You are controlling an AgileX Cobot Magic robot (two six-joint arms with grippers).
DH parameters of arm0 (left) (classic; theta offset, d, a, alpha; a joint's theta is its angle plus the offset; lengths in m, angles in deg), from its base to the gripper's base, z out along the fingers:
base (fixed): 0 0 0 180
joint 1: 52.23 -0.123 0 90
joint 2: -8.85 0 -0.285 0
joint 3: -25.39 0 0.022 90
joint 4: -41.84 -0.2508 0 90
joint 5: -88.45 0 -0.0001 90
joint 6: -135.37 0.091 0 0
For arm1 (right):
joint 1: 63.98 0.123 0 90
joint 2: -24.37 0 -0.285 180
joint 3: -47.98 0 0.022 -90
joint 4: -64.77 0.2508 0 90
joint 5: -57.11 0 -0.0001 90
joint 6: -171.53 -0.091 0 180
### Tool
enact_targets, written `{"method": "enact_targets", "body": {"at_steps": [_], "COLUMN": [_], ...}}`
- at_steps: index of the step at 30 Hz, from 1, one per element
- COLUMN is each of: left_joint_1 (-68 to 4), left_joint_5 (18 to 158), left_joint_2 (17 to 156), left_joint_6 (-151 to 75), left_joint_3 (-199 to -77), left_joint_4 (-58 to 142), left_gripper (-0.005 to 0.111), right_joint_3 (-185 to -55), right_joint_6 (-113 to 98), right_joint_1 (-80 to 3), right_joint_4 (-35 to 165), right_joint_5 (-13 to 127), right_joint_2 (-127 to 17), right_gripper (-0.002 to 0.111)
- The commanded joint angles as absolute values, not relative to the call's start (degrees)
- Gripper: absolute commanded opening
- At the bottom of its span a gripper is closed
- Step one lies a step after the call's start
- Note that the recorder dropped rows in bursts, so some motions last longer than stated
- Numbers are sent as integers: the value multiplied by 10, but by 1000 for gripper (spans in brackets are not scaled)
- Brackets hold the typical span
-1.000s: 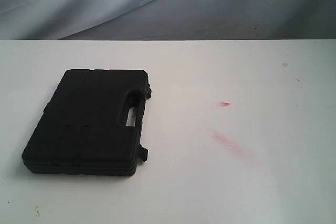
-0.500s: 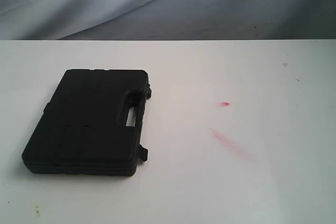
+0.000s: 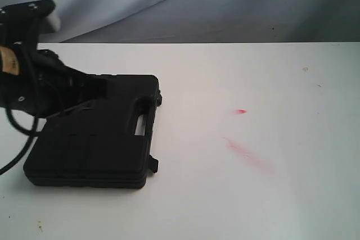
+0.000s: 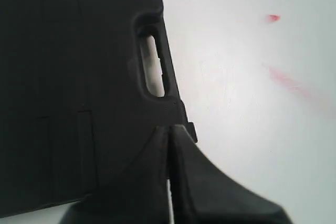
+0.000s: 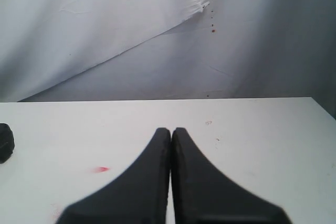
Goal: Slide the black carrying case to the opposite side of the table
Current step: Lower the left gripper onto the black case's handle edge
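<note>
Case [image 3: 93, 144] | flat on table [image 3: 270, 82] | left gripper [image 4: 169, 129] closed above it

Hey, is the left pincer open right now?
No, the left pincer is shut tight with nothing in it, poised over the black case.

Your left arm [image 3: 34, 85] — mostly black
It has a grey block [image 3: 49, 18] on top, a tan sticker [image 3: 8, 63] and a thin black cable [image 3: 17, 155] — left fingers [image 4: 136, 187] and right fingers [image 5: 136, 182] look smooth, black, pointed.
</note>
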State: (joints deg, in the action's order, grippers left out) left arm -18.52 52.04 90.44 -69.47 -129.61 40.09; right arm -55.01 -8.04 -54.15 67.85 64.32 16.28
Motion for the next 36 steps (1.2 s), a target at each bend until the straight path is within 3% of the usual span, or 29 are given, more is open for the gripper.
{"method": "enact_targets", "body": {"at_steps": [1,27,30,36], "left_joint_1": [-173,-174,-176,-187], "left_joint_5": [479,396,387,389], "left_joint_2": [981,1268,1292,1329], "left_joint_6": [-701,-676,-639,-638], "left_joint_3": [-1364,-1614,-1636,-1671], "left_joint_4": [398,409,427,434], "left_gripper": [0,1,6,27], "right_joint_3": [-548,-548,-548,-548], "right_joint_6": [-77,-77,-77,-77], "right_joint_1": [-543,-543,-543,-543], "right_joint_4": [683,683,683,683], "right_joint_5": [637,637,637,637], "right_joint_2": [166,166,166,166], "right_gripper": [0,0,0,0]}}
